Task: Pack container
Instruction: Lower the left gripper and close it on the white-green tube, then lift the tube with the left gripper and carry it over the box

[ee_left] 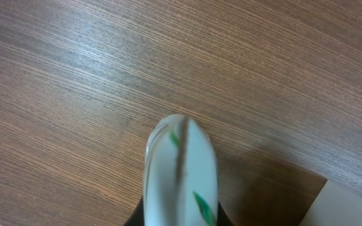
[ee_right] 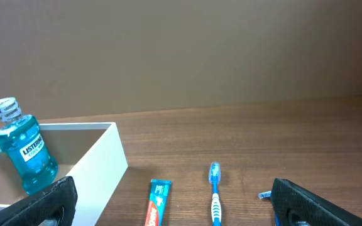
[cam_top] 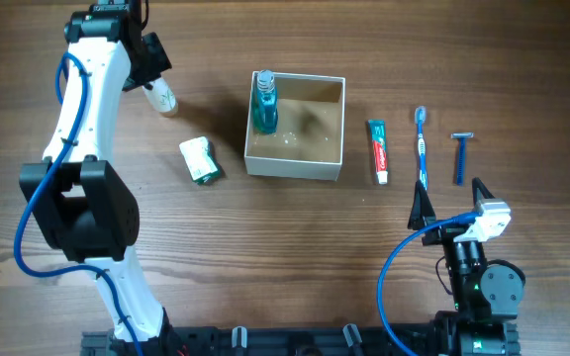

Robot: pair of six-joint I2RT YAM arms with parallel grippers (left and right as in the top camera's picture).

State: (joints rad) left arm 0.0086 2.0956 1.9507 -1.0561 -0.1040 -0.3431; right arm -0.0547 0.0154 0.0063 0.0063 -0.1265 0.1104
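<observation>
The wooden table (cam_top: 295, 257) filled the overhead view. The white left arm (cam_top: 87, 109) ran up the left side of the frame, and its left gripper (cam_top: 149, 77) at the upper left was pressed together, pinching a white tube (cam_top: 164, 98) with green marks, which stood upright on the wood. In the left wrist view that tube filled the lower centre of the frame, and the fingers themselves were barely seen.

The container (cam_top: 295, 166) sat just above the centre of the overhead frame, well apart from both grippers, its tan inside showing. A blue mouthwash bottle (cam_top: 264, 104) stood upright in its upper left corner.

The right gripper (cam_top: 453, 206), at the lower right, had its jaws spread wide with nothing between them.

To the right of the container lay a toothbrush (cam_top: 423, 148), a toothpaste tube (cam_top: 377, 150) and a blue razor (cam_top: 460, 156), side by side but apart. A small green and white packet (cam_top: 199, 160) lay to the container's left
</observation>
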